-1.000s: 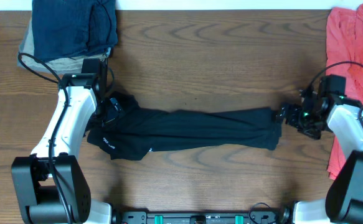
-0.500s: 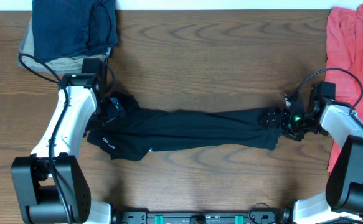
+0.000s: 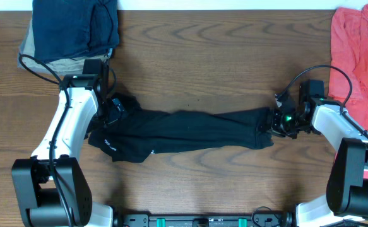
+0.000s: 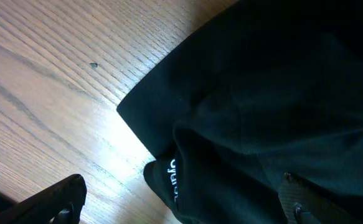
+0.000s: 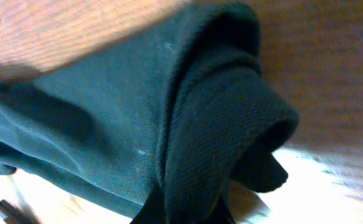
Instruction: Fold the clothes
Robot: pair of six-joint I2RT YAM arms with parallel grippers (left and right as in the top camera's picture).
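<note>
Black T-shirt (image 3: pixel 196 129), 1 only, lies as a long bunched strip on table (image 3: pixel 202 57) btwn the 2 tools. Right tool (image 3: pixel 277 122) pinches the end nearest it. Left tool (image 3: pixel 112 112) is wide, over the other end. Step: prob. folding strip in half; next needs lift & carry toward left tool. Beyond left tool: 1 navy garment (image 3: pixel 76 25) atop 1 tan garment (image 3: pixel 29 53). Behind right tool: 1 red garment (image 3: pixel 354 44).

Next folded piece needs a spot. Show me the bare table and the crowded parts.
Widest bare table lies beyond the black shirt, between the blue pile and the red garment. A narrower strip runs along the near edge, in front of the shirt. Crowded: both shirt ends, at the left arm and the right arm.
</note>
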